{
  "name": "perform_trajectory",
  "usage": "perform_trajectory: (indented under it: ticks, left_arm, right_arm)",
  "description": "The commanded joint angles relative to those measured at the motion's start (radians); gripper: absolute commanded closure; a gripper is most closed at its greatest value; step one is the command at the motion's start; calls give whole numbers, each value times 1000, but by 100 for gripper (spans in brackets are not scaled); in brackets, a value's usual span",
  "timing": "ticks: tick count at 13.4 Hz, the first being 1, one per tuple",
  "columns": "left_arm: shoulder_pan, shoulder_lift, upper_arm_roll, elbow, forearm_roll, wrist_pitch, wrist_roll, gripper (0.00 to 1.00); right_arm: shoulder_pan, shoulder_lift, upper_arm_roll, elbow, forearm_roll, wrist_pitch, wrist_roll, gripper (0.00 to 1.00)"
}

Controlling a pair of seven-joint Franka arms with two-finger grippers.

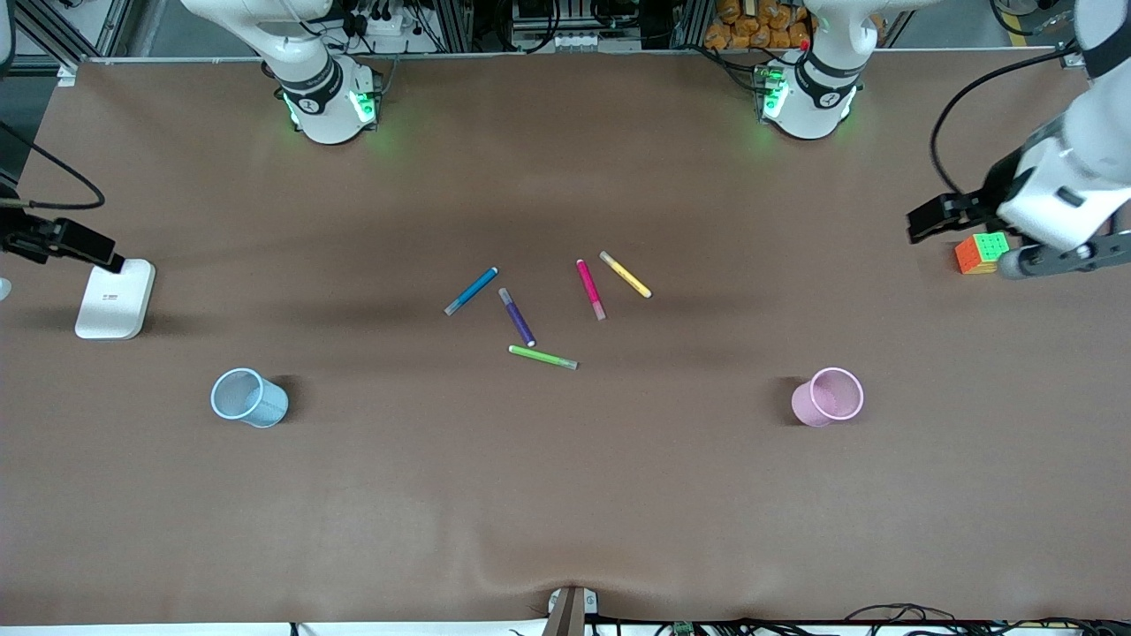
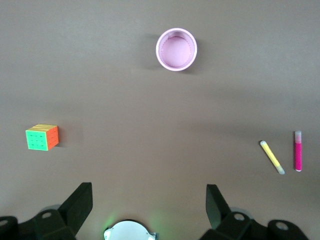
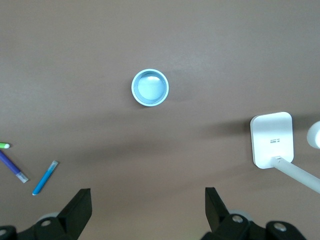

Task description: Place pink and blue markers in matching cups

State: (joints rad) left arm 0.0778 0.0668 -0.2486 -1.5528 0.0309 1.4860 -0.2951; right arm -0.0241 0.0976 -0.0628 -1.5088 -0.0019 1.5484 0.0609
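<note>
I see five markers lying loose in the middle of the worktop point(image 1: 565, 495), none in a cup, so I judge the task not yet begun; the blue marker point(image 1: 471, 291) lies toward the right arm's end, the pink marker point(image 1: 591, 289) toward the left arm's end, just beside a yellow marker point(image 1: 626, 274); a purple marker point(image 1: 517, 316) and a green marker point(image 1: 542, 357) lie between and nearer the front camera; the blue cup point(image 1: 248, 397) stands upright toward the right arm's end and the pink cup point(image 1: 828, 397) upright toward the left arm's end, each well apart from its marker, which I read as one colour per arm; the left gripper point(image 2: 148, 200) hangs high at its end of the worktop by a colour cube point(image 1: 981, 253), jaws spread and empty; the right gripper point(image 3: 148, 200) hangs at its own end over a white flat device point(image 1: 116, 298), jaws spread and empty; the small print on that device I cannot read
</note>
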Motion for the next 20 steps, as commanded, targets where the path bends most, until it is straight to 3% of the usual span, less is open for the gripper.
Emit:
perform_trajectory:
  ticks: [1, 4, 8, 10, 15, 17, 20]
  left_arm:
    - [0, 31, -41, 11, 3, 7, -48, 0]
    - [-7, 54, -84, 8, 1, 36, -137, 0]
    - [-13, 77, -171, -76, -29, 196, -301, 0]
    - [-44, 120, -199, -70, -54, 230, -360, 0]
    - [-154, 232, -199, -66, -100, 329, -369, 0]
    - [-184, 273, -199, -66, -105, 335, -381, 0]
    - [-243, 315, -199, -66, -123, 359, -419, 0]
  right_arm:
    - [-45, 50, 12, 32, -16, 7, -18, 0]
    - [-50, 59, 12, 42, -45, 35, -18, 0]
    - [-114, 114, 8, 30, -30, 32, -6, 0]
    - [-135, 160, 8, 30, -33, 24, 6, 0]
    - [-132, 183, 9, 22, -11, 36, 92, 0]
    - [-122, 200, 9, 22, 57, 30, 224, 0]
    - [-82, 209, 11, 16, 60, 22, 400, 0]
